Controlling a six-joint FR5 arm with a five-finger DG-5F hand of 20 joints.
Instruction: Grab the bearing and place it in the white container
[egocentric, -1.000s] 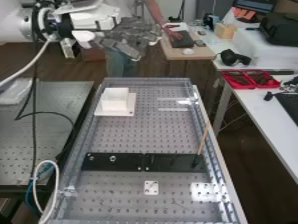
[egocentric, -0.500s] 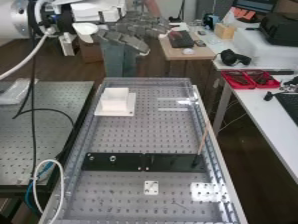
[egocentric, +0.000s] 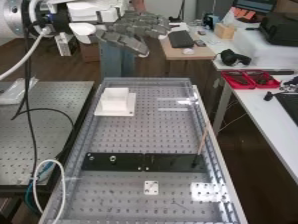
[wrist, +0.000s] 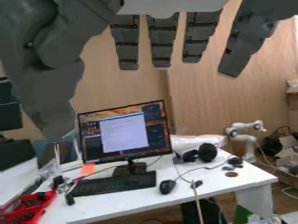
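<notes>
1. Along the bench (egocentric: 120, 135), the job looks finished or nearly so, to my eye.
2. The white arm (egocentric: 9, 22) holds the hand (egocentric: 126, 36) high beyond the far end, fingers partly curled, gripping nothing.
3. On the black bar (egocentric: 126, 162) I spot no bearing to fetch.
4. The white container (egocentric: 116, 101) sits near the far left; I can't tell if the bearing is inside, though probably it is.
5. Larger nut (egocentric: 113, 158), smaller nut (egocentric: 91, 158): both on the bar, not wanted.
</notes>
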